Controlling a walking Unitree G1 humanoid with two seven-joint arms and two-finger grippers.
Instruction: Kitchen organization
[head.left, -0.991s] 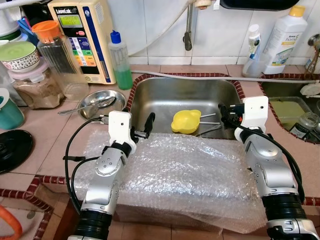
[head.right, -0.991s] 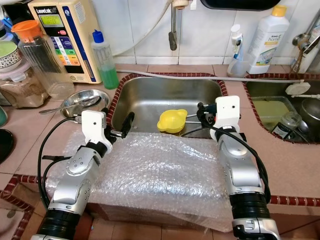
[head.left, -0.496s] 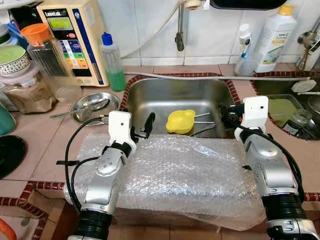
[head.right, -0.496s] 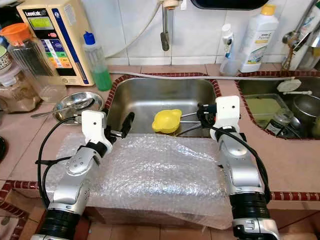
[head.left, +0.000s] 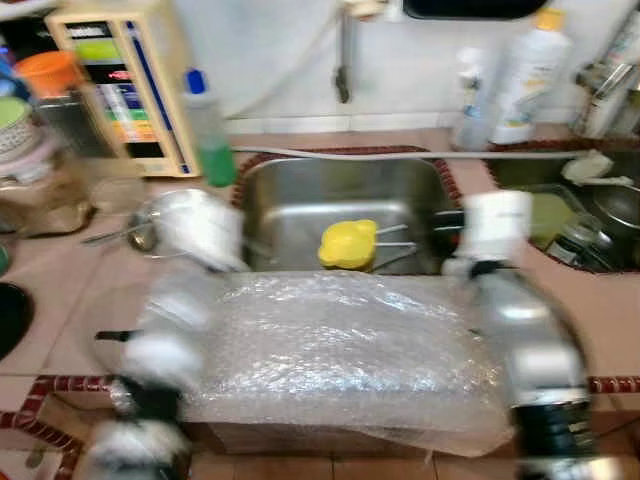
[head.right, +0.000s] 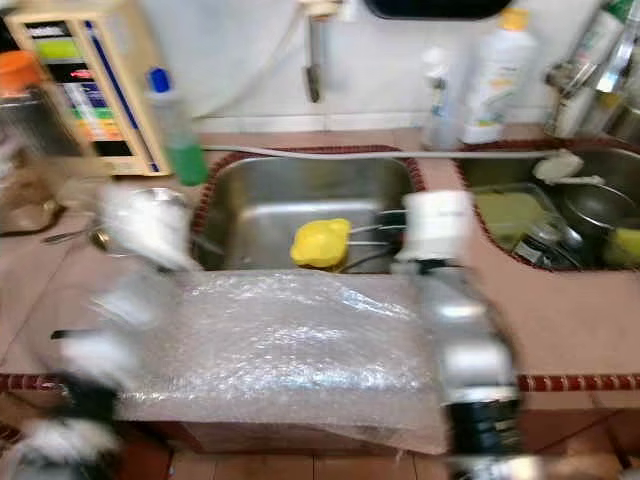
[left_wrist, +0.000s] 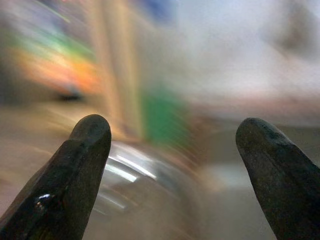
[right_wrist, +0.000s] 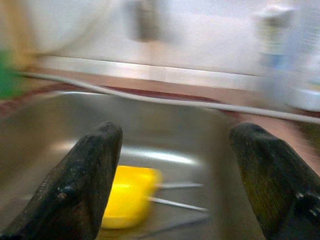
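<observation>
Everything's smeared w/ motion blur, esp. the arms. Steel sink sits mid-frame, upper centre, w/ a yellow cup-like thing lying inside near its front wall; a few thin metal utensils poke out just right of it. A big sheet of bubble wrap covers the counter edge in the lower centre, draped over the front.

Left gripper: in the left wrist view the two black fingers stand well apart, nothing between them — open. It points toward a shiny metal bowl on the counter left of the sink, w/ a green soap bottle behind it in the upper left. In the head view that arm is a white blur at left, over the wrap's left edge.

Right gripper: fingers also spread wide, holding nothing. It looks into the sink; the yellow thing shows just beside one finger, apart from it.

Upper left: beige appliance w/ coloured buttons, jar w/ orange lid. Upper right: white detergent bottle at the tile wall. Far right, a second basin w/ dishes, too blurred to name.
</observation>
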